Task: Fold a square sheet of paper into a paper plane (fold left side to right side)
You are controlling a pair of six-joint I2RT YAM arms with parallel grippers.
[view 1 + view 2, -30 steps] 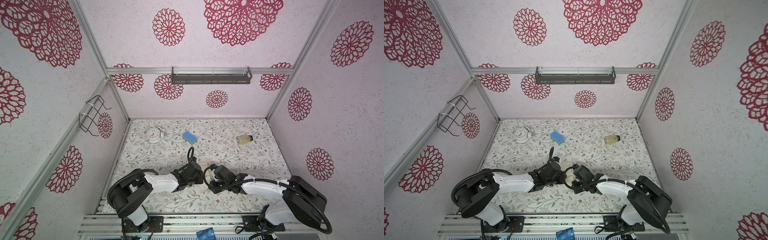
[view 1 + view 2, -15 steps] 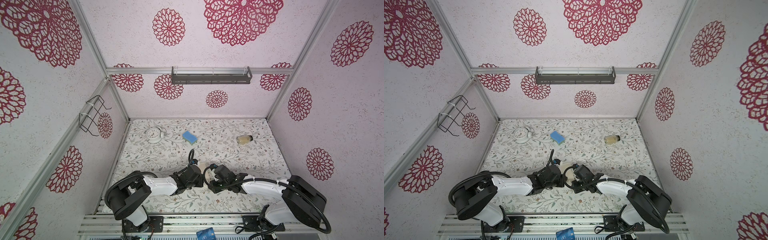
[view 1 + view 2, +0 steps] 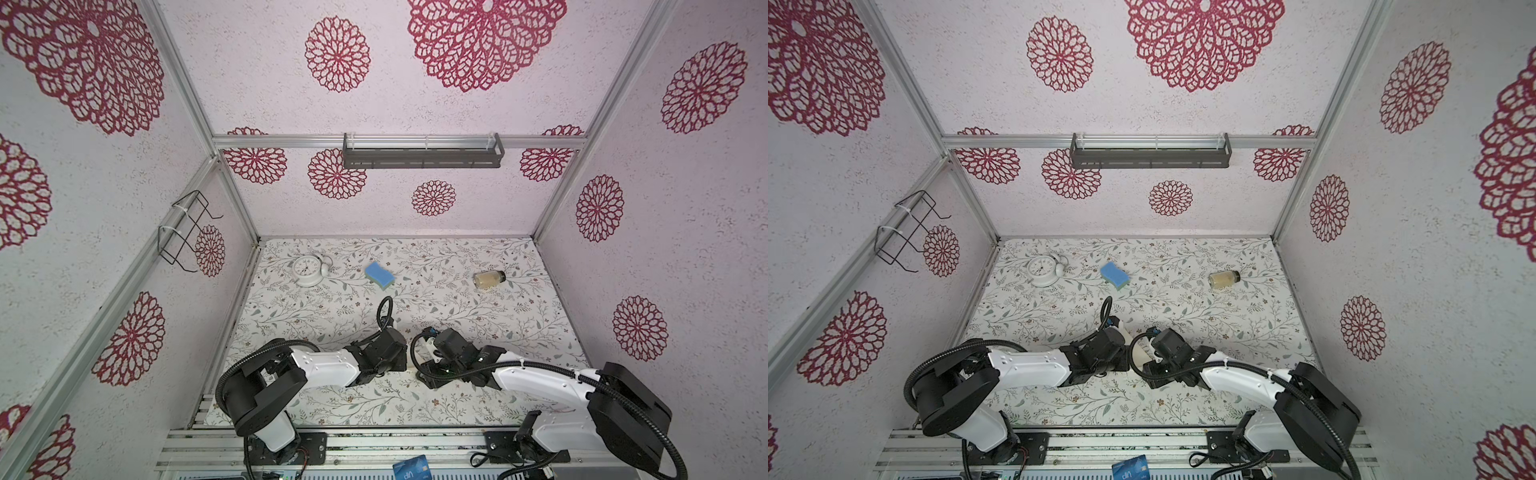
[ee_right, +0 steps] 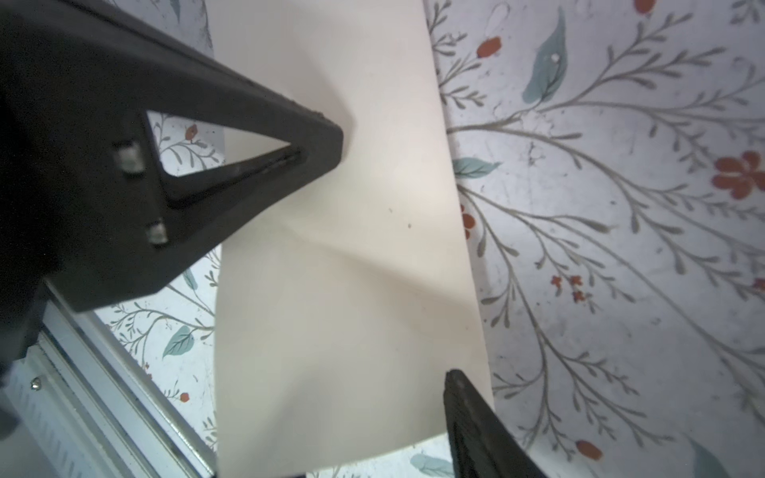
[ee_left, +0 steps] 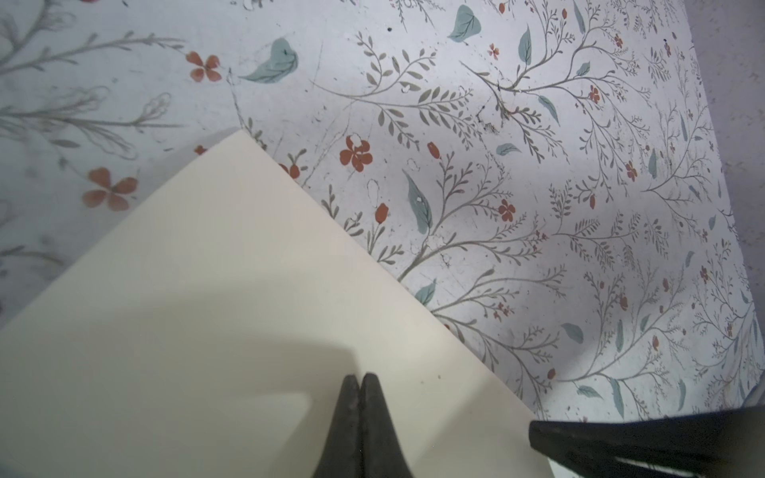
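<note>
Spread wider than a second ago at the right claw (image 5: 550,440); still pressed together at the left claw (image 5: 359,383), tips down on the square sheet of paper (image 5: 207,310) folded over and bulging beneath both.

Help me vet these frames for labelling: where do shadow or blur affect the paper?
Left wrist view: the left gripper shadows the cream paper; some floral tabletop is blurred. Right wrist view: soft shadow bands cross the paper. Both top views: sharp, arms mostly cover it.
</note>
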